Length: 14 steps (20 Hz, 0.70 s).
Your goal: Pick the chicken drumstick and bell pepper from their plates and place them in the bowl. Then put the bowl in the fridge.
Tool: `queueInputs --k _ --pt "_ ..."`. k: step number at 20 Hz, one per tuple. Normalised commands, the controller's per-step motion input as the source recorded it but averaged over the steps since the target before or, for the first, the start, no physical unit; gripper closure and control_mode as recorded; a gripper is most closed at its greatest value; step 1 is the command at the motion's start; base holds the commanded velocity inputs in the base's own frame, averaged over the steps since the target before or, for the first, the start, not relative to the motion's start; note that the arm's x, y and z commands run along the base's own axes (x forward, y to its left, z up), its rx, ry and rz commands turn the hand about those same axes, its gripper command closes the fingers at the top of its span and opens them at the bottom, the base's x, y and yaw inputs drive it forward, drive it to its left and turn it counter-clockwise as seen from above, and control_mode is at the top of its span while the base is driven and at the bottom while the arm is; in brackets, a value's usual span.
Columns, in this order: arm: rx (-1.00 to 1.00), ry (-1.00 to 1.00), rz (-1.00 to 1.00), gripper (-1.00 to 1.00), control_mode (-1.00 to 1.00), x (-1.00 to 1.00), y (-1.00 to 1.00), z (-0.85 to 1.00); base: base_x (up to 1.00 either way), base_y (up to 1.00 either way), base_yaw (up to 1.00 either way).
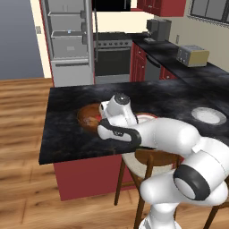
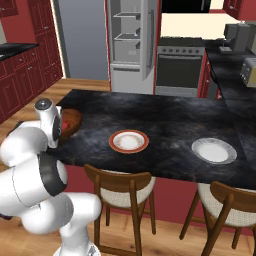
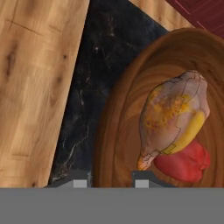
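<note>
bowl point(image 3: 127, 131): I see it at the left end of the black bench point(image 2: 170, 125), close to the near edge, already loaded, so I judge the filling part done and the fridge trip next.
chicken drumstick point(image 3: 173, 116): lies inside the bowl, leaning across it, partly over the pepper.
bell pepper point(image 3: 183, 164): red, tucked beneath the drumstick's end on the bowl floor.
hand point(image 3: 107, 180): open at the bowl's near rim; in the hand view one fingertip sits outside the wall and the other inside, which I read as preparing a rim pinch meant for carrying the bowl with its load.
arm: folded low across the bench's left end, wrist bent down over the bowl, hiding much of it in both base views.
red-rimmed plate point(image 2: 129, 141): mid-bench, bare.
pale plate point(image 2: 214, 150): further right, well apart, also bare.
fridge point(image 2: 131, 45): beyond the bench, door open, shelves showing, ready to take the bowl.
</note>
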Motion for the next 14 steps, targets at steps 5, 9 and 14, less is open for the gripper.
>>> queueInputs --k 5,9,14 --pt "0.00 -0.02 0.00 1.00 -1.00 -0.06 0.00 0.02 0.00 0.00 0.00" --pt "0.00 0.00 0.00 1.00 -1.00 0.00 0.00 0.00 0.00 0.00 0.00" --pt "0.00 0.00 0.00 1.00 1.00 0.00 0.00 0.00 0.00 0.00 0.00"
